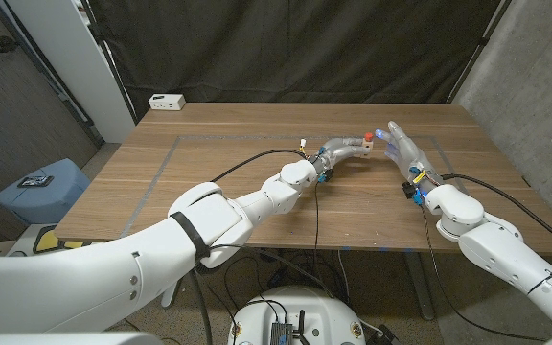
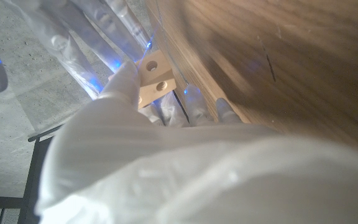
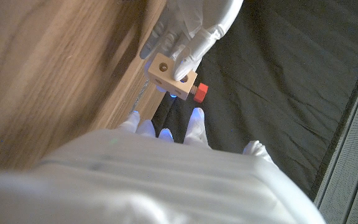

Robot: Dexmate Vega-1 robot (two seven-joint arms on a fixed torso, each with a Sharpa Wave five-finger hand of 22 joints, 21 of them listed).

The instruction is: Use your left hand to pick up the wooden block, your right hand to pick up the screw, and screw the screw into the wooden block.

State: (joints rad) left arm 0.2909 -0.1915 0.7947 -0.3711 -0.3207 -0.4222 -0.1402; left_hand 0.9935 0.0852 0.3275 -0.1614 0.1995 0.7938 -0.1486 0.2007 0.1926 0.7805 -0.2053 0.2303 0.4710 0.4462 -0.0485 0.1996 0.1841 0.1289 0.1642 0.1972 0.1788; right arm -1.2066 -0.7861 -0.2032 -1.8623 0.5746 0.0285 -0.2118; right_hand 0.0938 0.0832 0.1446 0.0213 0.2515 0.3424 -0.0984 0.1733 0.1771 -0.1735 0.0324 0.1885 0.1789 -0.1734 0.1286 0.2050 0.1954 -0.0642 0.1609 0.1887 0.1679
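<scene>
Table [image 1: 257,206] wooden, black curtain [image 1: 286,48] | left robot hand [image 1: 338,151] grips block [image 3: 170,73] | right robot hand [image 1: 398,144] spread, empty

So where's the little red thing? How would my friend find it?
Look at the middle of the wooden table, where the two white arms meet. The left hand holds a pale wooden block up there, and the red screw sticks out of the block's top. It is the one bright red spot between the hands.
</scene>
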